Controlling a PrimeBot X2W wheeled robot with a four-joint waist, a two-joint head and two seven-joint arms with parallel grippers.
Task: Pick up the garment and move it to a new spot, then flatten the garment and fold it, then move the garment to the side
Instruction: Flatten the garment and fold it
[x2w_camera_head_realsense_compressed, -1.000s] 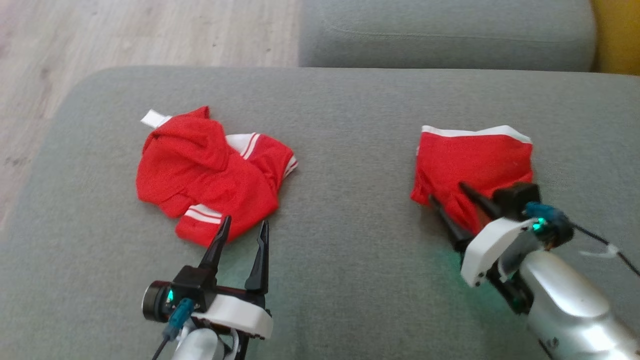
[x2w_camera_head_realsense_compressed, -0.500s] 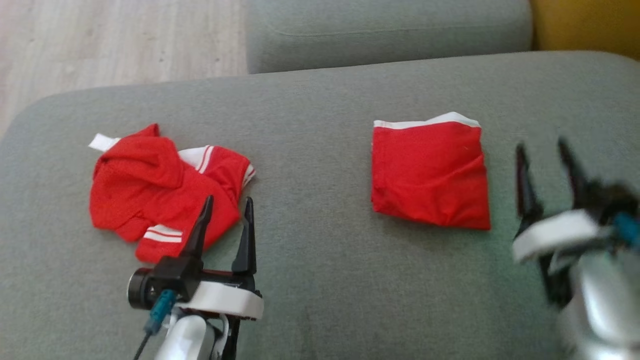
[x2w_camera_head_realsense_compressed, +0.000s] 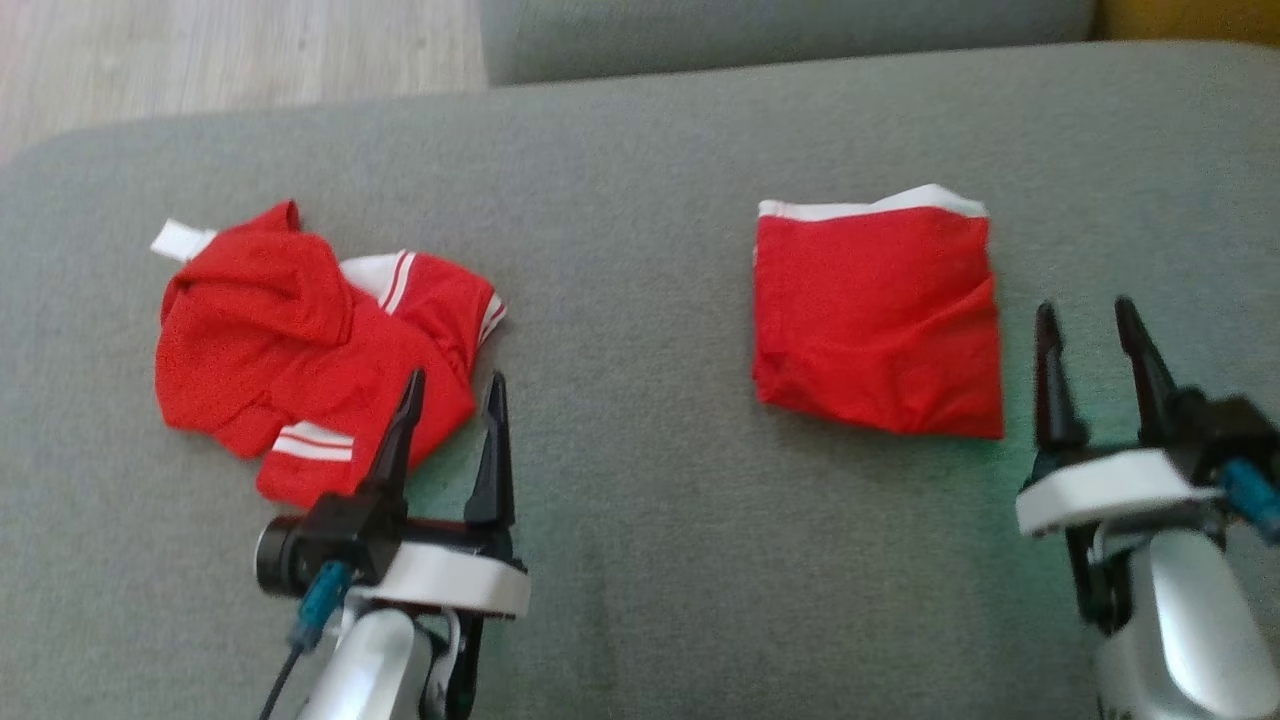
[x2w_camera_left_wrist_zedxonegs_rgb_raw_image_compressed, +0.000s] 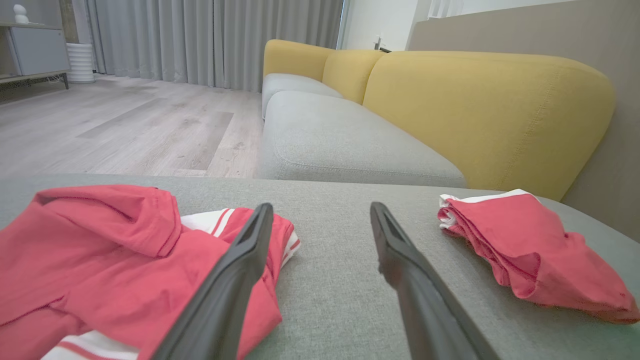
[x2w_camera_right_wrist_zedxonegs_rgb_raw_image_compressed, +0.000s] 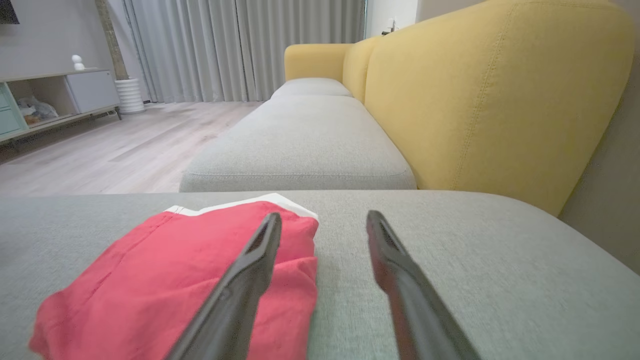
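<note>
Your right gripper (x2w_camera_head_realsense_compressed: 1085, 308) has let go. A second ago its fingers were dug into the near edge of the folded red garment (x2w_camera_head_realsense_compressed: 878, 318), which was bunched up around them. Now both fingers stand spread wide with nothing between them, just beside the garment's right edge and clear of the cloth.

The garment lies flat as a rough square on the right half of the grey cushion (x2w_camera_head_realsense_compressed: 640, 250), with its white band along the far edge. In your right wrist view it (x2w_camera_right_wrist_zedxonegs_rgb_raw_image_compressed: 165, 270) sits to the left of the fingers.

The head camera has swung since then, so do not read the whole-picture shift as the cloth travelling.

Your left gripper (x2w_camera_head_realsense_compressed: 455, 378) is as it was: fingers wide apart, empty, its tips over the near right corner of the crumpled red garment (x2w_camera_head_realsense_compressed: 310, 355) on the cushion's left half.
</note>
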